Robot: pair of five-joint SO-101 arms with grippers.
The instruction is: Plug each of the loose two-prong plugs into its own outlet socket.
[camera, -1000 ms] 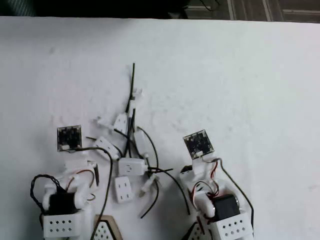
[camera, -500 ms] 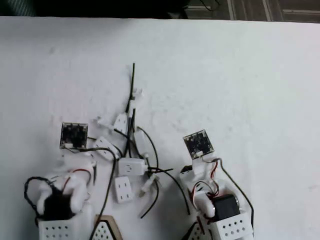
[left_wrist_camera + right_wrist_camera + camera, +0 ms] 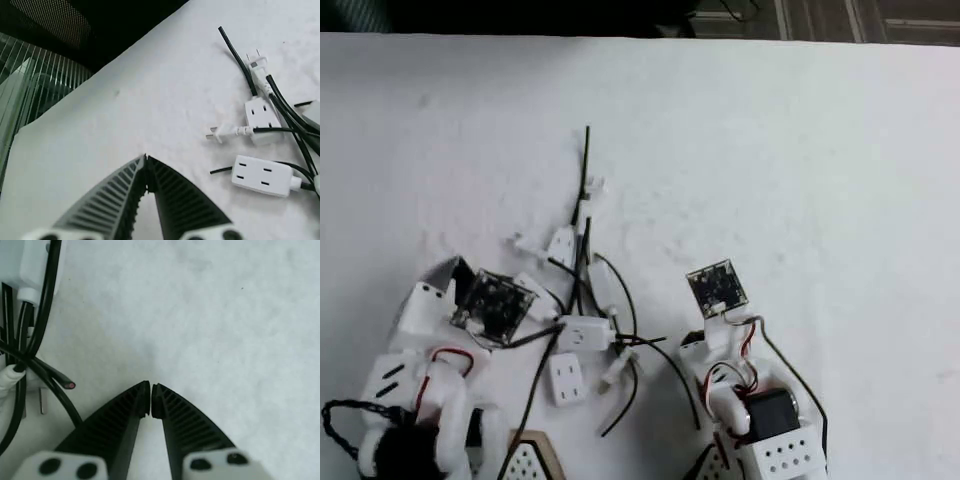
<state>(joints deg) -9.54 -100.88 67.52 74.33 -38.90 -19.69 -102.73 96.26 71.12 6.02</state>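
The left arm [image 3: 425, 390] has lifted from its fold at the near left; the right arm [image 3: 760, 410] is folded at the near right. The left gripper [image 3: 146, 161] has its ribbed fingers pressed together at the tips, holding nothing. The right gripper [image 3: 150, 390] is likewise closed and empty.

Outlet socket [image 3: 314, 111] partly beyond edge
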